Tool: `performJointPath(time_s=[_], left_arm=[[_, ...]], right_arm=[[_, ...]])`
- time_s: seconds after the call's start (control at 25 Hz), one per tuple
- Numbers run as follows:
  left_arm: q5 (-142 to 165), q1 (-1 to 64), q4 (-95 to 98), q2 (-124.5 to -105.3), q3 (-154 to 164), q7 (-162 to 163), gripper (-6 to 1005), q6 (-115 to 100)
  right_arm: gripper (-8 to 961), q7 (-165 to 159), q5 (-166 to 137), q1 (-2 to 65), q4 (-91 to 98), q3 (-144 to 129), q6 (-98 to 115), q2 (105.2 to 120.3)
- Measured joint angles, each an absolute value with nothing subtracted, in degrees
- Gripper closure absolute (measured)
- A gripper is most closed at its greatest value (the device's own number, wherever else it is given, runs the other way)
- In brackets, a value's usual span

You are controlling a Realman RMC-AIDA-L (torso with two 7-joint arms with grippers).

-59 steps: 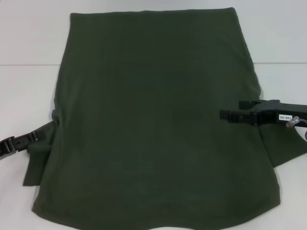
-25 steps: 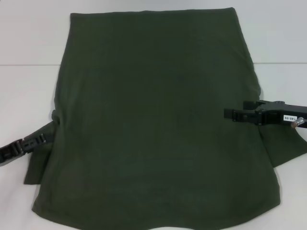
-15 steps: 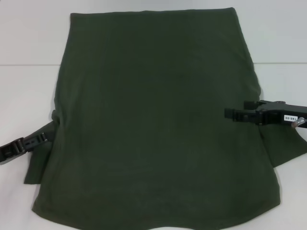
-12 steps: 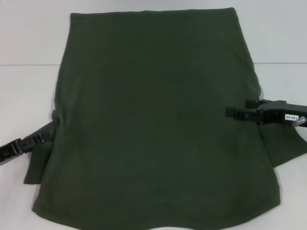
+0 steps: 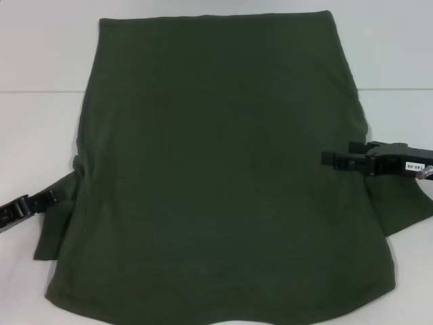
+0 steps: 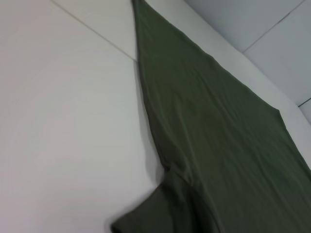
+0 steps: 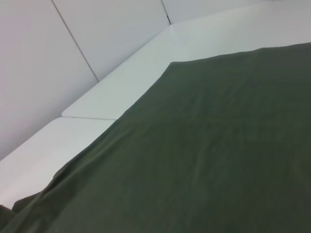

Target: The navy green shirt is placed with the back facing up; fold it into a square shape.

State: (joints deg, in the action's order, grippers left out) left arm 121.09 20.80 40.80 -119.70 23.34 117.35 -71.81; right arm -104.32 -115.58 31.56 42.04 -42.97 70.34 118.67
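Navy green shirt (image 5: 223, 169) flat between both end effectors

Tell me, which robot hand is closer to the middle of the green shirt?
Right. The right hand reaches over the green shirt; the left hand is at its left sleeve.

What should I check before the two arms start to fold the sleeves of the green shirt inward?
1. Dark olive-green fabric shirt lies flat, plain back up: ok.
2. Left gripper at the left sleeve: ok.
3. Right gripper at the right edge, above the right sleeve: ok.
4. Either gripper holds cloth: not ok.
5. Both sleeves not yet folded in: ok.
6. Near hem fully in the head view: not ok.
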Motion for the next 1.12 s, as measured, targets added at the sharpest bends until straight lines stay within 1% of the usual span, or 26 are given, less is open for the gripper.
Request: performJointPath(time_s=[0.08,0.28,0.52,0.64,0.92,1.12], left_arm=[[121.3,21.0,40.7,-119.71,23.5,117.4,218,-71.8],[121.8,21.3,40.5,-119.71,23.9,117.4,457,-71.6],[121.8,21.2,40.4,-119.81,24.1,117.5,721,-71.4],[121.8,21.2,40.4,-119.84,24.1,117.5,987,-71.4],[121.8,21.2,40.3,-119.76,23.9,118.5,995,-71.3],[121.8,20.8,41.7,-118.02,24.0,122.3,999,-70.6]], right_arm=[[12,-104.3,-115.6,31.6,41.9,-43.0,70.3,118.61],[12,-104.3,-115.6,31.6,41.8,-43.0,70.7,118.58],[12,-104.4,-115.6,31.5,41.8,-42.4,70.9,118.56],[11,-104.4,-115.6,31.6,41.8,-42.1,71.3,118.56],[11,-104.4,-115.6,31.2,41.7,-41.5,71.6,118.56],[11,-104.4,-115.6,31.0,41.7,-41.4,71.6,118.56]])
